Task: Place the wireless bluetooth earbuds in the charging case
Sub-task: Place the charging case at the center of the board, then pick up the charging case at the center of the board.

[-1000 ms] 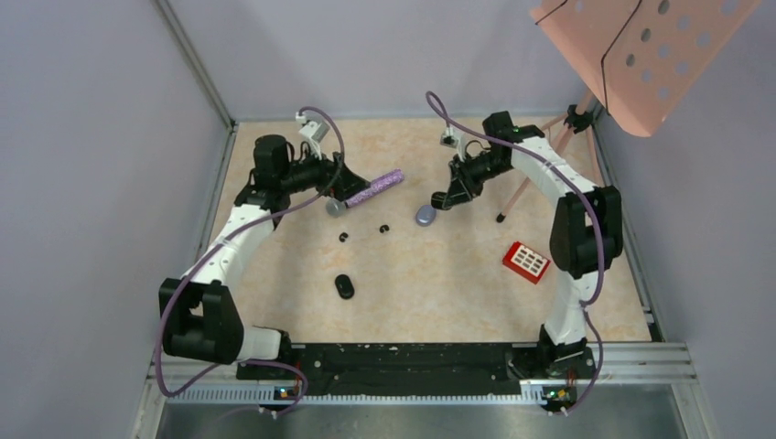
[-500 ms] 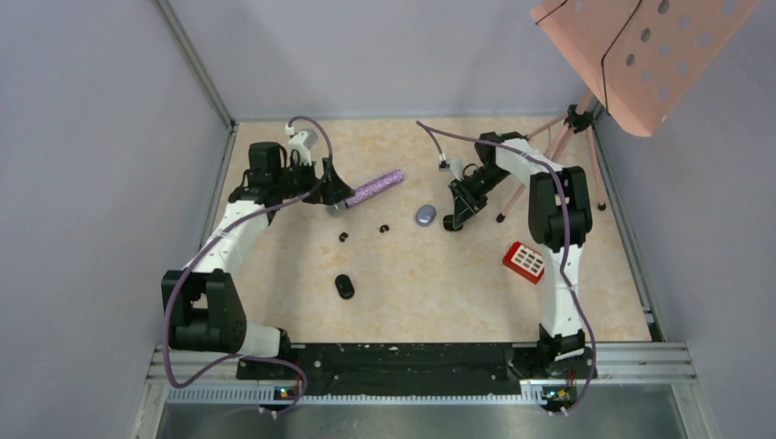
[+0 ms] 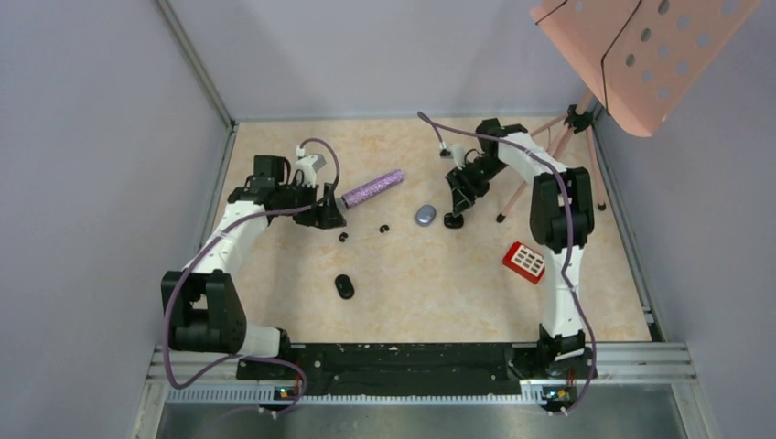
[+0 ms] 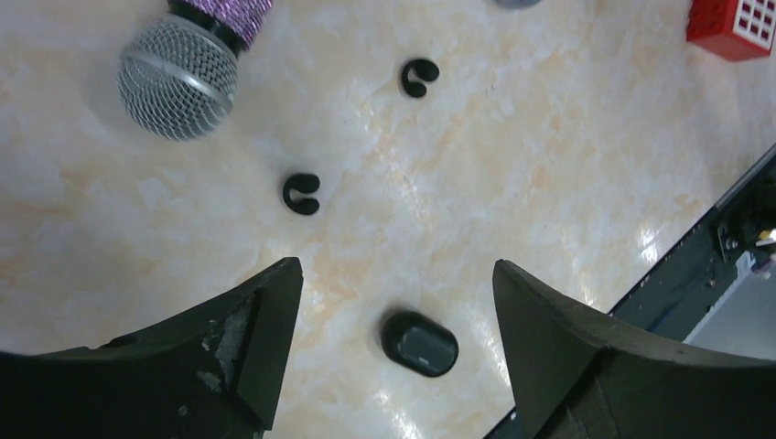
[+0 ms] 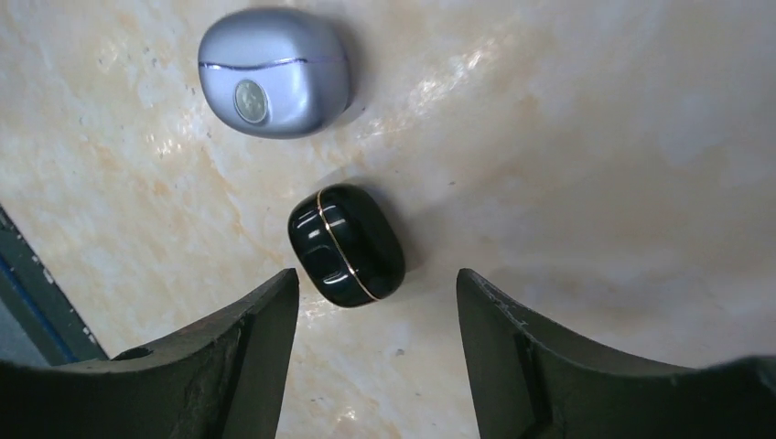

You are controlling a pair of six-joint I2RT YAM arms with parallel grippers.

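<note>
Two black C-shaped earbuds (image 4: 300, 193) (image 4: 419, 77) lie on the marble table, also seen from above as the earbuds (image 3: 344, 237) (image 3: 383, 228). My left gripper (image 4: 395, 270) (image 3: 331, 218) hangs open above the table just left of them, holding nothing. A closed matte black oval case (image 4: 419, 343) (image 3: 344, 286) lies further toward the near edge. My right gripper (image 5: 377, 276) (image 3: 455, 216) is open, with a closed glossy black charging case with a gold seam (image 5: 348, 244) lying free just ahead of its fingertips. A closed lilac-grey case (image 5: 272, 71) (image 3: 425, 215) sits beyond it.
A purple glitter microphone (image 3: 373, 188) with its mesh head (image 4: 178, 87) lies beside the left gripper. A red gridded block (image 3: 526, 262) sits at the right. A pink stand (image 3: 641, 46) on thin legs rises at the back right. Grey walls enclose the table.
My right gripper has come down beside the lilac-grey case and opened; the glossy black case lies free before it. My left gripper has drawn back from the microphone head toward the near left.
</note>
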